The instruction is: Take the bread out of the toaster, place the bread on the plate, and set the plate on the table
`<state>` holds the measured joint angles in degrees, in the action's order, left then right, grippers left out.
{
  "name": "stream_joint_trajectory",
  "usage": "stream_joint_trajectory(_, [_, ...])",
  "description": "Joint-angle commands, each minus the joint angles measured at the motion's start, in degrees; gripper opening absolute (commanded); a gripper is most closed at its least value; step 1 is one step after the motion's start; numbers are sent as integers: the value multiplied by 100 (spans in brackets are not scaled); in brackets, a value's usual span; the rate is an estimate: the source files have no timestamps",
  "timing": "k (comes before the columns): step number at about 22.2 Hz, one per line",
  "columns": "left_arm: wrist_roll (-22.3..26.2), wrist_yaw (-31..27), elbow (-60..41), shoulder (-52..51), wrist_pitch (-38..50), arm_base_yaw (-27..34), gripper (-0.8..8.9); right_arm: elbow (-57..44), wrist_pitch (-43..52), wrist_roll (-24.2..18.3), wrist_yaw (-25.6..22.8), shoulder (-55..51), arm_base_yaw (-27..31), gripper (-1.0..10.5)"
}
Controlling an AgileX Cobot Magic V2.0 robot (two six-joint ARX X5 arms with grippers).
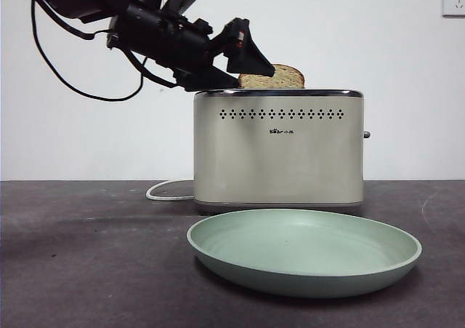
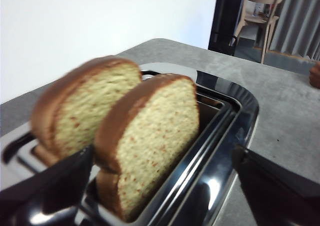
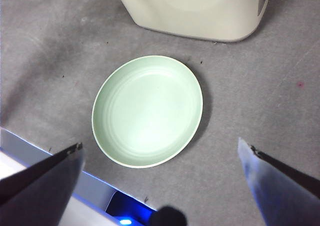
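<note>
The left end effector (image 2: 160,186) hung spread open at the toaster (image 1: 279,150), straddling the nearer bread (image 2: 150,141) standing in its slot; closing on it came next, I judged. The right end effector (image 3: 160,176) waited open above the plate (image 3: 147,110) on the desk (image 3: 50,60).

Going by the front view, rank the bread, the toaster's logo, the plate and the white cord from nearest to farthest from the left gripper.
1. bread: in the toaster's top slot, right at the left gripper.
2. logo: on the toaster front, below the gripper.
3. white cord and plate: both low on the table; the cord is the nearer of them.
</note>
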<state>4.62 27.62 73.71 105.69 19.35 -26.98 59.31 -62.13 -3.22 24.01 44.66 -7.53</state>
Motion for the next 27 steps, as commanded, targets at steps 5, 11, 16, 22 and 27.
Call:
stream_joint_trajectory(5, [153,-186,-2,107,74,-85,326,22,-35,81,0,-4,-17,692])
stream_joint_trajectory(11, [111,-212,-2,107,118,-94,-19,22,-96,79,-4,-4,-17,690])
stream_joint_trajectory(16, [90,-208,-2,105,420,-94,-9,22,-146,81,-4,-4,-17,690])
stream_joint_trajectory(22, [-61,-197,46,90,621,-94,-9,22,-146,81,-4,-4,-17,690])
stream_joint_trajectory(27, [-181,-129,201,-70,577,-94,-9,22,-144,81,-13,-4,-17,689])
